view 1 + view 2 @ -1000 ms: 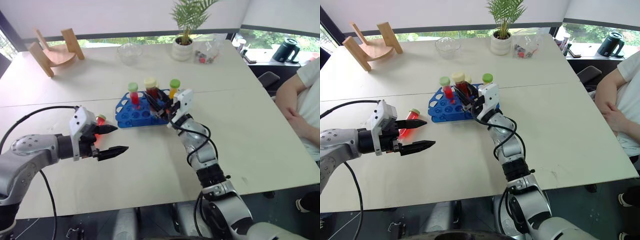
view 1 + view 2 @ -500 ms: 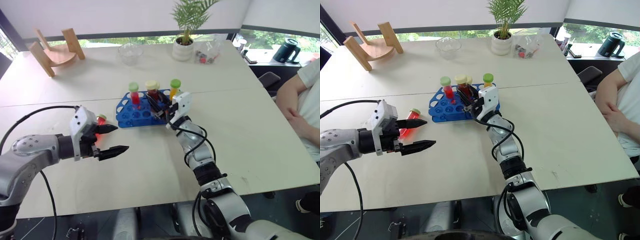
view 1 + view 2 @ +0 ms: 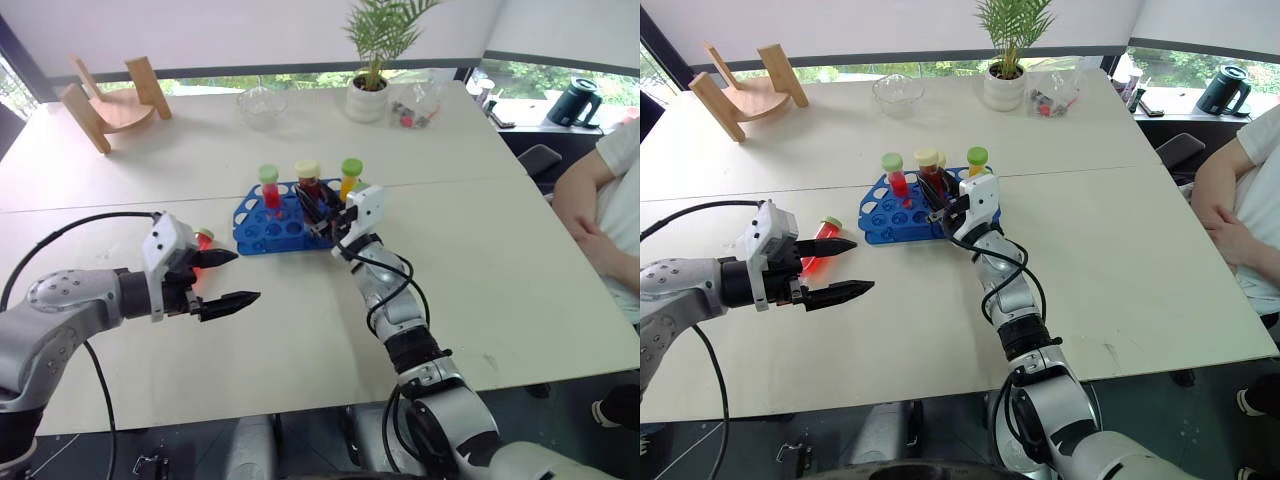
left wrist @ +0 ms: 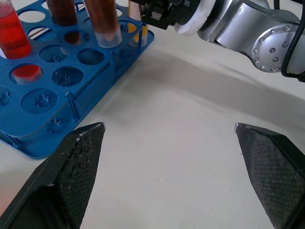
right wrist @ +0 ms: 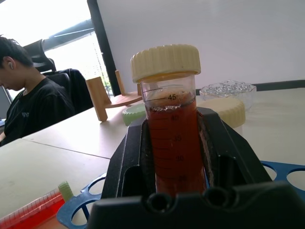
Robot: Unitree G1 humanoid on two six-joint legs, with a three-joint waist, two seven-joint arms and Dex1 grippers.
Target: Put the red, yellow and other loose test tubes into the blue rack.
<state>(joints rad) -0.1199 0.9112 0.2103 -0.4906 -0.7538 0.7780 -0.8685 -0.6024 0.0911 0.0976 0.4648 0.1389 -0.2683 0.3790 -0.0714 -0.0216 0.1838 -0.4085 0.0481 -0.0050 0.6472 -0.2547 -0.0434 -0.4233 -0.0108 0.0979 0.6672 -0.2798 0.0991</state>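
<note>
Right end effector (image 3: 318, 212): black two-finger type, clamped on a clear plastic tube of dark brown liquid with cream ribbed cap (image 5: 166, 61); tube upright, poised at the near right end of the bright blue perforated plastic rack (image 3: 262, 232), frame centre. Left end effector (image 3: 222, 279): jaws wide, empty, lower left. Loose red-liquid tube with green cap (image 3: 818, 244): lying flat on the pale surface (image 3: 300, 340) just beyond it, left arm nearer.

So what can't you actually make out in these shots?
- Brown tube, right wrist view: its bottom is hidden by the right gripper, so whether it has entered a hole is unclear.
- Loose red tube, eye views: partly covered by the left gripper.
- Blue rack, left wrist view: cut off at the edge.
</note>
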